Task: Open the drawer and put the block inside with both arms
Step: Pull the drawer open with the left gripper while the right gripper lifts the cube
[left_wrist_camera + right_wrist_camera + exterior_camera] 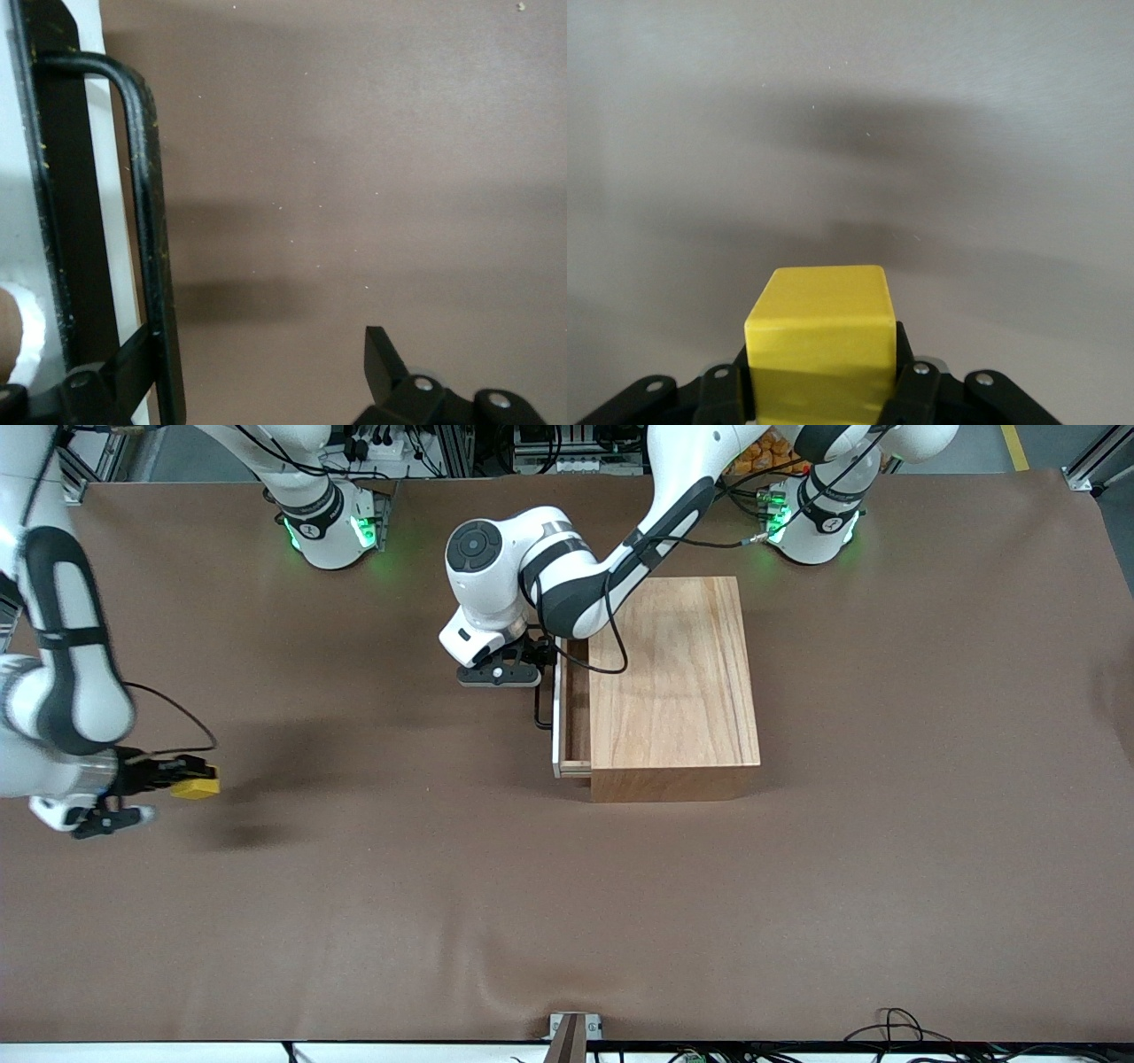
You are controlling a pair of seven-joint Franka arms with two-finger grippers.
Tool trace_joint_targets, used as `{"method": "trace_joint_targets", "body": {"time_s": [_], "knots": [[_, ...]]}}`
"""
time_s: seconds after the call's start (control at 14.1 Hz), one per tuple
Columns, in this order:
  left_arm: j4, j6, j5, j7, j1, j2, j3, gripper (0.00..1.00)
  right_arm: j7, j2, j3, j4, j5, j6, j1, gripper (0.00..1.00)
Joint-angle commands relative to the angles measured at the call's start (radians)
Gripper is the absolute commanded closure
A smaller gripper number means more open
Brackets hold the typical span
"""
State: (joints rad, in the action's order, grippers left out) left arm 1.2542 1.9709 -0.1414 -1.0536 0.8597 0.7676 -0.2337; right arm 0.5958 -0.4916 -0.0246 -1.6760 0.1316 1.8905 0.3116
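Observation:
The light-wood box [675,682] stands mid-table. Its drawer [574,713] is pulled out a little toward the right arm's end, and the black handle [540,710] sticks out from the pale front panel. My left gripper [521,662] is at the handle's end farther from the front camera. In the left wrist view the gripper [261,354] is open, with one finger [133,352] tucked between the handle [143,221] and the front panel [18,221]. My right gripper [188,785] is shut on the yellow block [197,786] well above the table. The block [820,341] shows between the right gripper's [822,372] fingers.
The brown table cover [567,903] lies flat with bare room between the block and the drawer. Both arm bases with green lights [328,527] stand along the table edge farthest from the front camera. Cables lie at the nearest edge [895,1027].

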Motion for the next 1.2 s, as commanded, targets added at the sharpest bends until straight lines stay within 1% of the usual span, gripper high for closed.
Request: {"method": "trace_joint_targets", "body": {"time_s": [0.0,0.14,0.35,0.5,0.78,0.92,1.13], "knots": [[-0.032,0.038,0.013,-0.020,0.021,0.024,0.004,0.00,0.088,-0.002,-0.014,0.113,-0.007,-0.123,0.027,0.96],[-0.032,0.069,0.013,-0.029,0.027,0.036,0.002,0.00,0.116,-0.001,-0.014,0.185,-0.023,-0.224,0.029,0.96],[-0.032,0.089,0.013,-0.043,0.041,0.042,0.005,0.00,0.110,0.002,-0.018,0.292,-0.021,-0.382,0.011,0.96],[-0.033,0.100,0.013,-0.045,0.041,0.041,-0.003,0.00,0.105,0.004,-0.023,0.328,-0.014,-0.445,-0.008,0.96],[-0.050,0.120,0.014,-0.051,0.045,0.039,-0.007,0.00,0.011,0.024,-0.024,0.329,-0.009,-0.455,-0.063,0.96],[-0.052,0.156,0.037,-0.048,0.045,0.041,-0.006,0.00,-0.054,0.030,-0.024,0.329,-0.010,-0.476,-0.095,0.96],[-0.052,0.200,0.037,-0.046,0.056,0.048,-0.001,0.00,-0.114,0.036,-0.026,0.325,-0.006,-0.484,-0.121,0.96]]}}
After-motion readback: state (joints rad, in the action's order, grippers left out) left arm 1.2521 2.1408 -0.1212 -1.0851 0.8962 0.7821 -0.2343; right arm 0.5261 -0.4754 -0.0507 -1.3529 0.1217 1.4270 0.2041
